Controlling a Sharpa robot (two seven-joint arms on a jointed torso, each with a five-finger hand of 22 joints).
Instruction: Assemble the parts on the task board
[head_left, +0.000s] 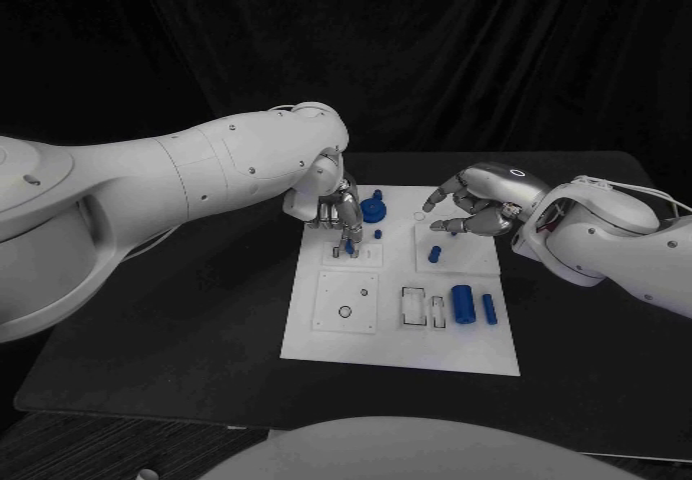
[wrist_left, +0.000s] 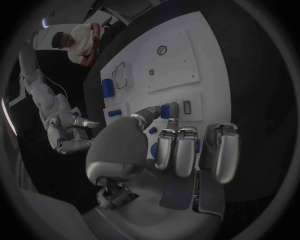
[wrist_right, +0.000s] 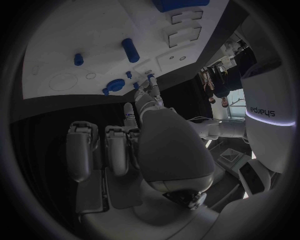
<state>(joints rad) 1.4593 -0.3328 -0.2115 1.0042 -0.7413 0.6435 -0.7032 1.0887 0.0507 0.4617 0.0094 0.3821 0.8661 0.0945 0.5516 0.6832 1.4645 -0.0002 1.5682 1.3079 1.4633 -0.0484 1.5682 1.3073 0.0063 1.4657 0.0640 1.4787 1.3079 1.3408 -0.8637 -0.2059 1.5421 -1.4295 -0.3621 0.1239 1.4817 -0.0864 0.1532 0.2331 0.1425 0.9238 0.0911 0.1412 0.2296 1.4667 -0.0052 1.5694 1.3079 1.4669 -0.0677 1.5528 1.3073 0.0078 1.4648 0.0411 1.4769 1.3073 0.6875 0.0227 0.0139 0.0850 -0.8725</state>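
I see the task board (head_left: 325, 335) mid-table; near edge holds a big blue cylinder (head_left: 462, 303) and a slim blue part (head_left: 489, 308). Further back my left hand (head_left: 340, 212) pinches a small blue part (head_left: 349, 245) over the board. Right hand (head_left: 483, 205) hovers, fingers curled, holding nothing.

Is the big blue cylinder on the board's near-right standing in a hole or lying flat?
Lying flat. In the head view the big blue cylinder shows its long side on the task board, beside the rectangular cutouts, untouched by either hand.
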